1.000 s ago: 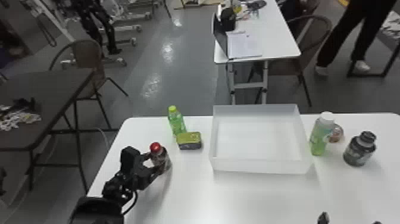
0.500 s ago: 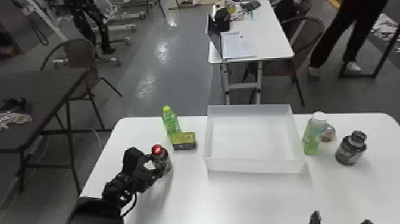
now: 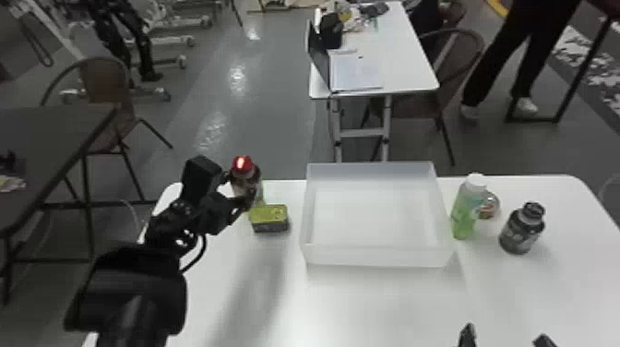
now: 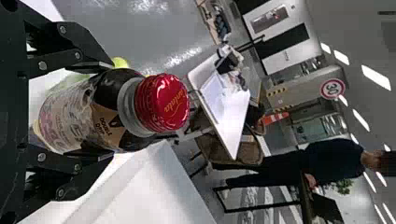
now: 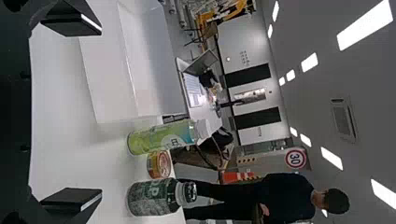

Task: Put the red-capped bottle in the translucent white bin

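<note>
**Red-capped bottle (image 3: 246,179) grasped, outside translucent white bin (image 3: 378,256)**

My left gripper (image 3: 239,189) has it clamped round the body, roughly ten o'clock from the bin. Right gripper (image 3: 505,332): fingers wide apart, bin's five o'clock. Green-topped tin (image 3: 269,218) near, bottle's five o'clock.

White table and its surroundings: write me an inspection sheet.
Surface: white table, spills: nothing seen.
Job's things: red-capped bottle held above the table, outside the bin.
Clutter: tin left of the bin, green-capped bottle behind it; white-capped bottle, small round container and dark jar to the right.
Grippers: left tool shut on the bottle; right tool open.
Cables: black cable looping beside the left arm.
Surroundings: dark table, rear table, chairs.
</note>
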Available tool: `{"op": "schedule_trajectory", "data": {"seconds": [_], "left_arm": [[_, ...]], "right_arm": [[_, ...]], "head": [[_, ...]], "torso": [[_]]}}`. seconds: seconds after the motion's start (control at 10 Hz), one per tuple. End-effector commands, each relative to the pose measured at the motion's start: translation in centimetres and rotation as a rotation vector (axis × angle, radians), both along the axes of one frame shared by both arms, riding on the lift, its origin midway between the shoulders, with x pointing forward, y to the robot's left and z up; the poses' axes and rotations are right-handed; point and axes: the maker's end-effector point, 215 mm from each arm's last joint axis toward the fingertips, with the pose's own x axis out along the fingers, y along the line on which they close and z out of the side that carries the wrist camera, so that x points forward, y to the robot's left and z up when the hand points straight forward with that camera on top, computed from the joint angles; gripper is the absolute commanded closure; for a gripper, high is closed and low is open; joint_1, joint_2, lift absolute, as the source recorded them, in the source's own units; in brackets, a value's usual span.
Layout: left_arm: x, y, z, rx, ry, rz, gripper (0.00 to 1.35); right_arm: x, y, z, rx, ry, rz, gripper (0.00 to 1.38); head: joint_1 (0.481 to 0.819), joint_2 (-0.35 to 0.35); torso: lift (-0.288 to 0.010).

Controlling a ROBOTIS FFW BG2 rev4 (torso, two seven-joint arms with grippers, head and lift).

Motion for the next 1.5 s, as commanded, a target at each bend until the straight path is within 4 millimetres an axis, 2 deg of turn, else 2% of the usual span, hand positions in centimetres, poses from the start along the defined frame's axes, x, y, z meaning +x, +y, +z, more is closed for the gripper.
{"op": "schedule_trajectory", "data": {"seconds": [0.0, 0.2, 0.3, 0.4, 0.5, 0.8, 1.0, 1.1, 1.2, 1.3, 1.4], "left_arm": [[2.9, -4.2, 2.9, 0.043, -0.041, -0.105, 0.83], [5.4, -10.5, 3.3, 0.110, -0.043, -0.268, 0.83], [6.1, -13.1, 2.6, 0.132, -0.034, -0.327, 0.83], [6.4, -15.1, 0.8, 0.147, -0.002, -0.370, 0.84], [6.3, -16.7, -1.1, 0.209, 0.038, -0.412, 0.83], [6.4, -20.2, -4.5, 0.421, 0.107, -0.522, 0.83], [6.1, -20.7, -6.6, 0.485, 0.134, -0.539, 0.80], [5.8, -21.0, -7.1, 0.488, 0.126, -0.539, 0.53], [5.6, -21.0, -7.1, 0.455, 0.120, -0.534, 0.18], [5.7, -21.1, -6.8, 0.446, 0.115, -0.531, 0.00], [5.7, -20.8, -6.1, 0.429, 0.102, -0.518, 0.14]], "right_arm": [[0.0, 0.0, -0.1, 0.001, 0.002, 0.001, 0.08], [0.2, 0.0, -0.1, 0.003, 0.000, 0.003, 0.08], [0.2, 0.0, -0.2, 0.006, 0.002, 0.001, 0.08], [0.3, 0.0, -0.2, 0.007, 0.001, 0.002, 0.08], [0.4, 0.1, -0.2, 0.009, 0.000, 0.005, 0.08], [0.5, 0.1, -0.3, 0.014, -0.001, 0.009, 0.08], [0.6, 0.2, -0.3, 0.015, -0.002, 0.013, 0.08], [0.5, 0.2, -0.4, 0.019, 0.002, 0.011, 0.08], [0.5, 0.2, -0.4, 0.021, 0.002, 0.012, 0.08], [0.4, 0.1, -0.5, 0.021, 0.004, 0.010, 0.08], [0.4, 0.1, -0.5, 0.022, 0.004, 0.011, 0.08]], "head": [[0.695, 0.125], [0.695, 0.055], [0.695, 0.033], [0.695, -0.003], [0.695, -0.033], [0.695, -0.090], [0.695, -0.110], [0.695, -0.114], [0.695, -0.116], [0.695, -0.118], [0.695, -0.120]], "torso": [[0.000], [0.000], [0.000], [0.000], [0.000], [0.000], [0.000], [0.000], [0.000], [0.000], [0.000]]}}
